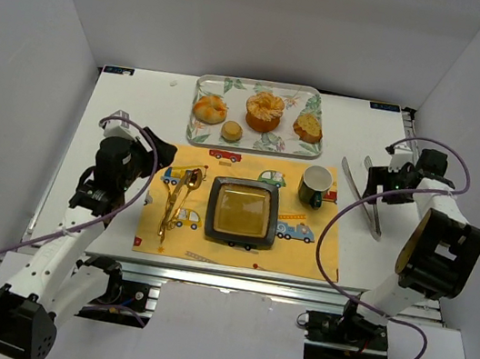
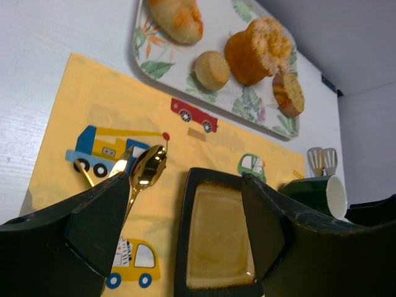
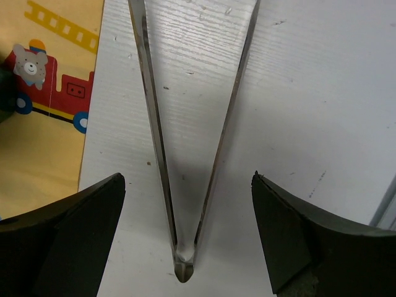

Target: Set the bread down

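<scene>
Bread (image 1: 264,111) is all on the tray (image 1: 258,84), at 12 o'clock from the plate (image 1: 213,207). The tongs (image 3: 154,124) lie flat on the table (image 3: 322,93), at 3 o'clock from the mug (image 1: 315,185) — the right gripper (image 3: 187,185) is spread wide over their hinge end, squeezing nothing. The left gripper (image 2: 185,185) is open too, holding nothing, over the placemat (image 2: 80,99) by the spoon (image 2: 148,170). I'd drop straight down and pinch both arms just above the hinge — centred, so they don't twist.
</scene>
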